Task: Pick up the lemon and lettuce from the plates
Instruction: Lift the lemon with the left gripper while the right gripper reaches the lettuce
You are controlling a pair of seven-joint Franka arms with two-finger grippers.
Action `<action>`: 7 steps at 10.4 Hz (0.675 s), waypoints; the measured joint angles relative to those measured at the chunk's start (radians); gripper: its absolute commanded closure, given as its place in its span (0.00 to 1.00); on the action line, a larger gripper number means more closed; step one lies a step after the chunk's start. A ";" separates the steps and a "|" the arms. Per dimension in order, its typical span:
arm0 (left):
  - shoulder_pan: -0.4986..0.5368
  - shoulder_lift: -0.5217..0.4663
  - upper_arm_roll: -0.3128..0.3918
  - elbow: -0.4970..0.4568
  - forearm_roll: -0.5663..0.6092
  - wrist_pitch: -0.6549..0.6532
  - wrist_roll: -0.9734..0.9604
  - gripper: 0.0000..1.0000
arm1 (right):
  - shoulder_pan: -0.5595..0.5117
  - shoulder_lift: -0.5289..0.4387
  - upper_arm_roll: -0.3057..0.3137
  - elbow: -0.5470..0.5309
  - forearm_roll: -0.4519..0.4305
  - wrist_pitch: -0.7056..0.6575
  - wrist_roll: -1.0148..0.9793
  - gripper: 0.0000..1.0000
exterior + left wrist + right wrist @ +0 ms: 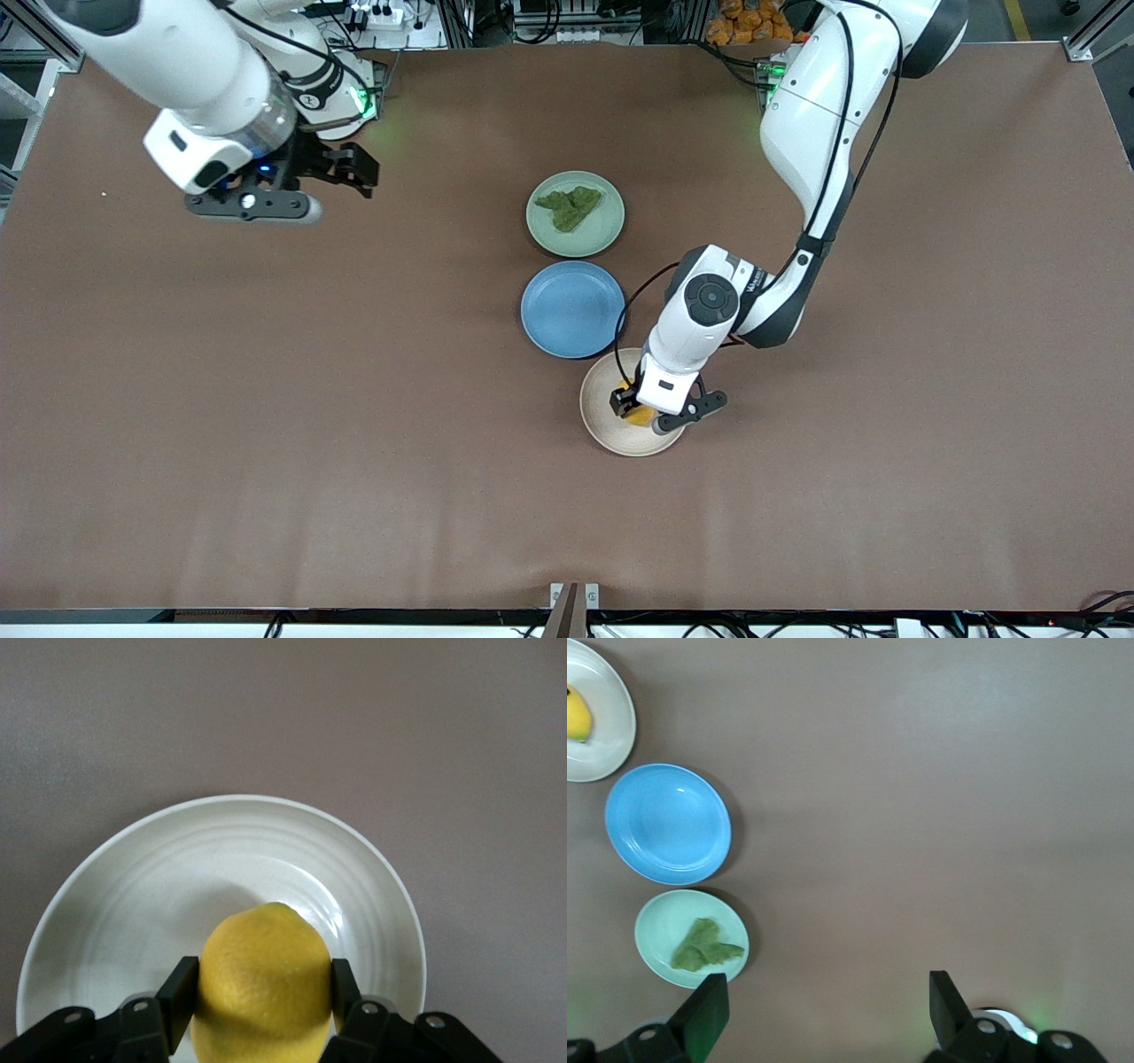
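Brown bench (266, 399) carrying 3 plates. Left pincer (264, 992) is clamping lemon (263, 979) in beige plate (133, 912), just nearer camera than blue plate (572, 308). Lettuce (570, 206) is lying on mint plate (602, 232), just farther. Right pincer (828, 1005) is moving, fingers spread.

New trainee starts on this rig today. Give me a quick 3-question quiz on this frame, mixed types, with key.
1. True or false: the left gripper is shut on the lemon over the beige plate.
2. Which plate holds the lettuce? A) the blue plate B) the mint green plate C) the beige plate
3. Fill in: the right gripper moves with its fingers ____ over bare table toward the right arm's end.

Key: 1 true; 2 B; 3 open.
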 measured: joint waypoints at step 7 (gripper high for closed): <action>0.054 -0.094 0.004 0.026 0.001 -0.239 0.011 1.00 | 0.149 0.037 0.000 -0.082 0.003 0.194 0.220 0.00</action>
